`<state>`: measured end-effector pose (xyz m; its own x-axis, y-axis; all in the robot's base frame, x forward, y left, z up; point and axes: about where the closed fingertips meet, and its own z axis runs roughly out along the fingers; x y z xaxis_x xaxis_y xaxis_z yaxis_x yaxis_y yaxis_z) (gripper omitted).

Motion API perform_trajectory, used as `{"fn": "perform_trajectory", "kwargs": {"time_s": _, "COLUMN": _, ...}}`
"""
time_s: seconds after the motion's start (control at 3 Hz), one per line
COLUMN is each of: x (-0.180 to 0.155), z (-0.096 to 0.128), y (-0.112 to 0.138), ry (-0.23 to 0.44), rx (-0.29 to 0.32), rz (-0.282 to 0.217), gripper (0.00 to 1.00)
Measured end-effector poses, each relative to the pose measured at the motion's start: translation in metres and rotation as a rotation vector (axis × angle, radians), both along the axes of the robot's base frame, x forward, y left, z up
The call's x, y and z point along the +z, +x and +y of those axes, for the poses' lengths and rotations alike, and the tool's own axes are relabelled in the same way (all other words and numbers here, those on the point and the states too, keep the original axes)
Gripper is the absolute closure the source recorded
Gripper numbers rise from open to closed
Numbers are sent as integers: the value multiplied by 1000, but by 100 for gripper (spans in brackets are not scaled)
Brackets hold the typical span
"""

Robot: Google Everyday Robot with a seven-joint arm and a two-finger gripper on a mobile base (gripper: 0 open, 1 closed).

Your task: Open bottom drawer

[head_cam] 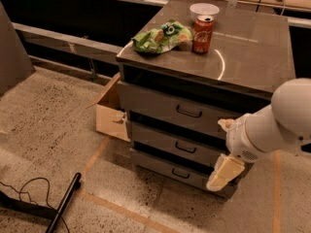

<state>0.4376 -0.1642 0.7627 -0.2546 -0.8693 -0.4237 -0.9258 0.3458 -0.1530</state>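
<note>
Grey metal, our bottom drawer sits closed, lowest of three under the desk top. We hold our gripper near its right end, with the cream fingers spread apart.

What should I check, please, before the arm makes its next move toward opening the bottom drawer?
1. Bottom drawer shut, not yet opened: ok.
2. Its handle in view and uncovered: ok.
3. Gripper lined up on the handle: not ok; it hangs near the drawer's right end.
4. Cardboard box out of the drawer's path, beside the drawers, not in front: ok.
5. Soda can upright: ok.
</note>
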Motion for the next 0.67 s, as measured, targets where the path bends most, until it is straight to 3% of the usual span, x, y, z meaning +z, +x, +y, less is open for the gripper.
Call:
{"fn": "perform_trajectory", "kwargs": {"time_s": 0.33, "x": -83, "z": 17, "y": 15, "ry": 63, "rx": -11, "rz": 31, "gripper": 0}}
{"fn": "perform_trajectory", "kwargs": {"time_s": 0.67, "x": -96, "z": 19, "y": 27, "ry": 87, "rx": -31, "rz": 13, "gripper": 0}}
